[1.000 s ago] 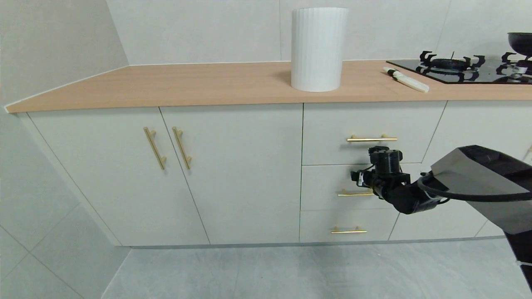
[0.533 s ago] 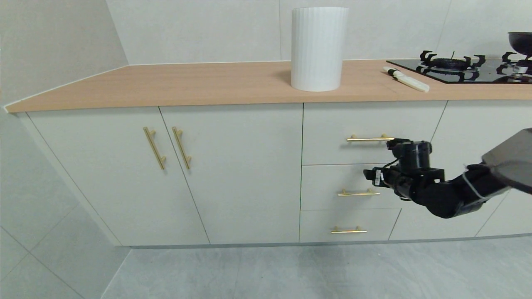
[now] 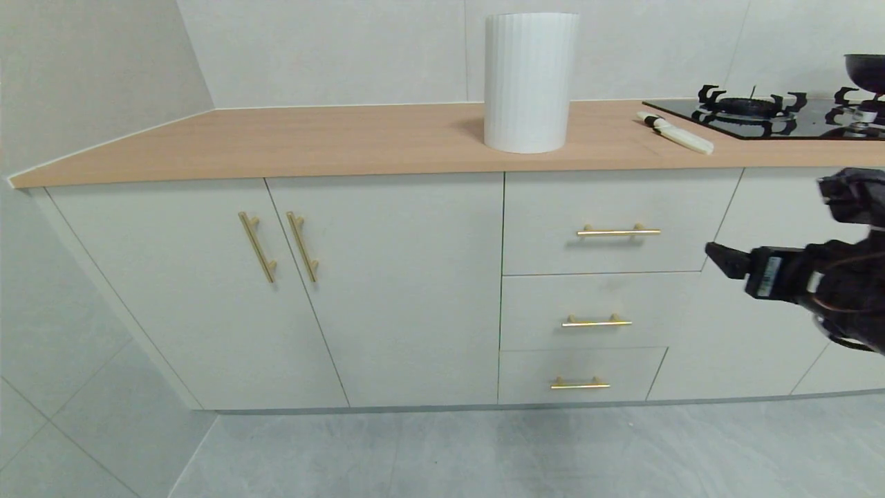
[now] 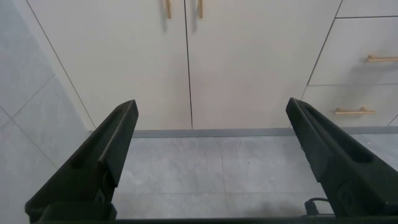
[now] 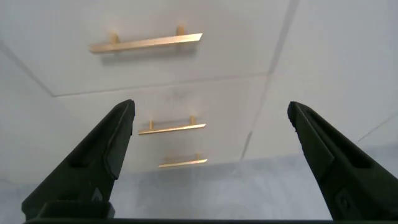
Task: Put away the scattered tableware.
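A white knife [image 3: 674, 133] with a black band lies on the wooden countertop [image 3: 311, 142], just left of the hob. A tall white ribbed cylinder [image 3: 530, 81] stands upright on the counter above the drawer stack. All the drawers are closed. My right gripper [image 3: 722, 257] hangs at the right, in front of the cabinet face beside the top drawer handle [image 3: 617, 232]; in the right wrist view this gripper [image 5: 210, 109] is open and holds nothing. My left gripper [image 4: 211, 106] is open too, low in front of the cabinet doors.
A black gas hob [image 3: 760, 111] with a dark pan [image 3: 865, 69] takes up the counter's right end. Gold handles mark the middle drawer [image 3: 595, 321], bottom drawer [image 3: 579, 383] and the double doors [image 3: 280, 245]. Grey tiled floor [image 3: 484, 456] lies open below.
My right arm has drawn back to the right and upward, from close to the middle drawer handle to a spot beside the top drawer. The drawers stay closed.
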